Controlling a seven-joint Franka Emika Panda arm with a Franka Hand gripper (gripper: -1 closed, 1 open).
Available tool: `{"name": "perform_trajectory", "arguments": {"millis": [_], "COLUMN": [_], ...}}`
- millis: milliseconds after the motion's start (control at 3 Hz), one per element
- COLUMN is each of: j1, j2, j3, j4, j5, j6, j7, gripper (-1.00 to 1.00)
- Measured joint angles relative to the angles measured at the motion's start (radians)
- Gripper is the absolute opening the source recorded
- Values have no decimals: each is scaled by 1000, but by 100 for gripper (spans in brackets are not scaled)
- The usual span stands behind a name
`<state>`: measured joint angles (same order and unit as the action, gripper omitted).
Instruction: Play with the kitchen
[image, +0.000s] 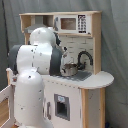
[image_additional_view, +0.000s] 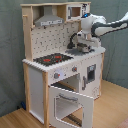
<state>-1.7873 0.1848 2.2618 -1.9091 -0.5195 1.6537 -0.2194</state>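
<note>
The gripper (image_additional_view: 81, 46) hangs right over the sink (image_additional_view: 75, 51) of the kitchen (image_additional_view: 40, 75), tap (image_additional_view: 74, 38) at its 10 o'clock; I cannot tell its grip

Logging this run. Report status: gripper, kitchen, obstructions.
Gripper over the sink, fingers unreadable. Kitchen upright, oven door hanging open. Tap beside the gripper; nothing else in the way.

The tall pale-wood and white-panel toy kitchen (image_additional_view: 60, 75) looks matt and smooth (its black hob (image_additional_view: 52, 59) slightly glossy); the white plastic robot arm (image: 32, 75) shines.
</note>
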Motion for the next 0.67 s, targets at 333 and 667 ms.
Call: {"name": "perform_trajectory", "arguments": {"millis": [333, 667], "j1": [0, -3], "j2": [-63, -127], "j3": [-17, -52], "j4": [8, 5], "j5": [11, 72], "j6": [76, 115], "j7": [8, 14], "gripper": [-100, -100]}}
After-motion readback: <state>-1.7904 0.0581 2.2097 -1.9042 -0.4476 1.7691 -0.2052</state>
